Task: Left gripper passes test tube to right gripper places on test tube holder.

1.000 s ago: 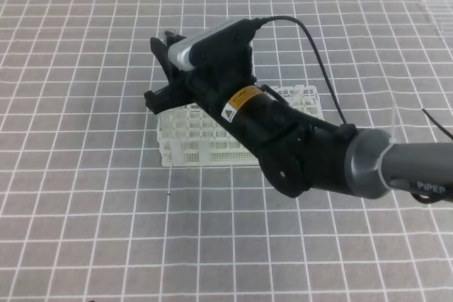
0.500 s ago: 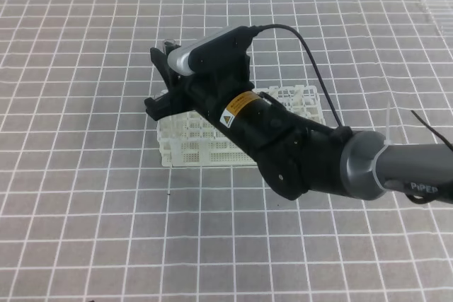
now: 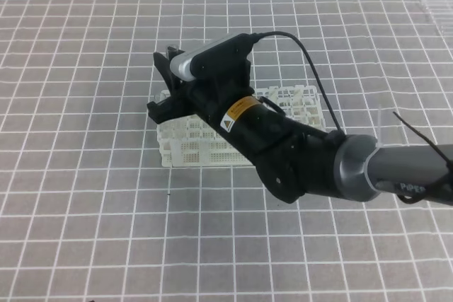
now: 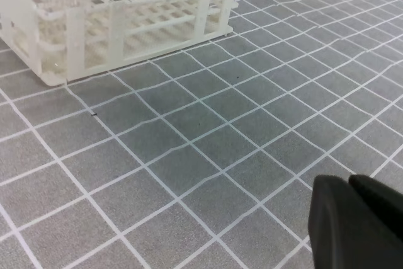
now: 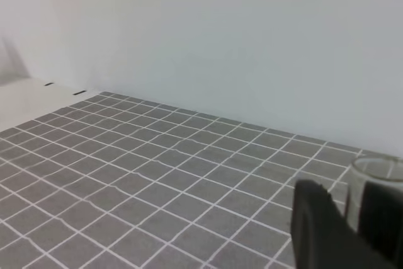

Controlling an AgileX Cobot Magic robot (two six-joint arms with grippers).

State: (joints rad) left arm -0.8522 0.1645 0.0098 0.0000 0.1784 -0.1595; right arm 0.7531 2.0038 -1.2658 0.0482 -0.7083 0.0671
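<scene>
The white plastic grid test tube holder [image 3: 212, 136] stands on the grey tiled worktop [image 3: 85, 196], towards its back and centre. The black right gripper [image 3: 164, 83] with its silver vented box reaches in from the right, above the holder's left end. A clear glass test tube [image 5: 373, 196] sits between its fingers [image 5: 318, 225].

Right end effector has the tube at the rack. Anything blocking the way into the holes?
Nothing visible. The test tube sits in the right end effector, above the left end of the test tube holder. The arm hides the holes beneath.

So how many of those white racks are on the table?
1. The rack stands mid-table, partly hidden behind the right end effector; nothing suggests another behind the arm.
</scene>
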